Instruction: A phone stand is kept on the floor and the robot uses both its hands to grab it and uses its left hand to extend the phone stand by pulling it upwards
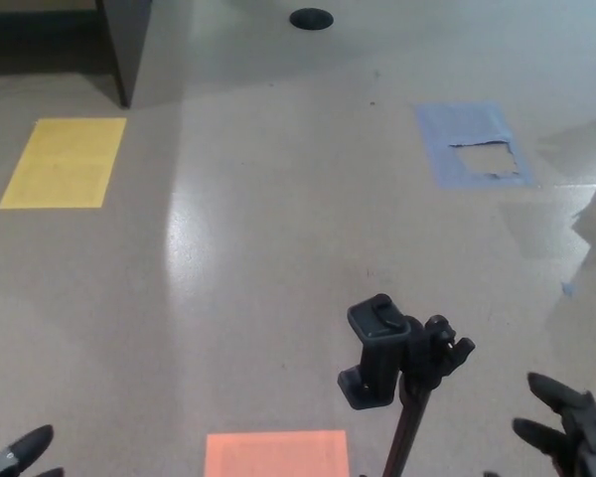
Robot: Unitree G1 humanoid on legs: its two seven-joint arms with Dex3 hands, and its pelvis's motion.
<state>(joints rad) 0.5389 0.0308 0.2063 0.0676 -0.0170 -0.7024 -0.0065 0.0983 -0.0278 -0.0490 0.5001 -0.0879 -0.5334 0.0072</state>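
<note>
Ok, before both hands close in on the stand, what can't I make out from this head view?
- Phone stand: the pole runs off the bottom edge, so the base and legs are unseen.
- Left hand: only the tips show at the bottom-left corner.
- Right hand: palm and arm cut off by the bottom-right corner.

only the tips of the robot show. the right black hand (pixel 566 422) has thick, rounded, matte fingers (pixel 554 390). the left black hand (pixel 18 453) shows a blunt dark fingertip with a small pale metal fitting at its base.
</note>
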